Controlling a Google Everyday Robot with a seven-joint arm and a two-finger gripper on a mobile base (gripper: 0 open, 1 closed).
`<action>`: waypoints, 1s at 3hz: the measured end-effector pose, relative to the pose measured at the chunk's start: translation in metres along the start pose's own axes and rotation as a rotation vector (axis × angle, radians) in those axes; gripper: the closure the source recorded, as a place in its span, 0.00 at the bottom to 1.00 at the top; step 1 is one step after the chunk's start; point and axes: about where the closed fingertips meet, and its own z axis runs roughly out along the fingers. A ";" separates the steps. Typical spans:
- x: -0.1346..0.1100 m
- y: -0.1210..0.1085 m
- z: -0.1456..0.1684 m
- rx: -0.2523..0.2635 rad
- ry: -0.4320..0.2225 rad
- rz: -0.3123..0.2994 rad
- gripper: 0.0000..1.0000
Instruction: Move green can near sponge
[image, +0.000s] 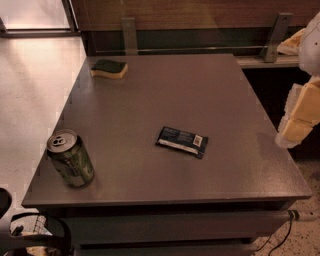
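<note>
The green can (70, 158) stands upright near the front left corner of the grey table (175, 90), its silver top with pull tab showing. The sponge (109, 68), dark green over yellow foam, lies at the table's far left corner, well apart from the can. My gripper (299, 117) hangs at the right edge of the view, past the table's right side and above the floor, far from both the can and the sponge. It holds nothing that I can see.
A flat dark snack packet (182, 141) lies near the table's middle, right of the can. A wall with metal brackets (129, 35) runs behind the table. A dark curved object (35, 232) sits below the front left corner. A cable (280, 237) trails at the front right.
</note>
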 end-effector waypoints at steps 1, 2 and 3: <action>0.000 0.000 0.001 -0.001 -0.004 0.001 0.00; -0.007 0.002 0.012 -0.040 -0.101 0.016 0.00; -0.021 0.009 0.025 -0.058 -0.266 0.035 0.00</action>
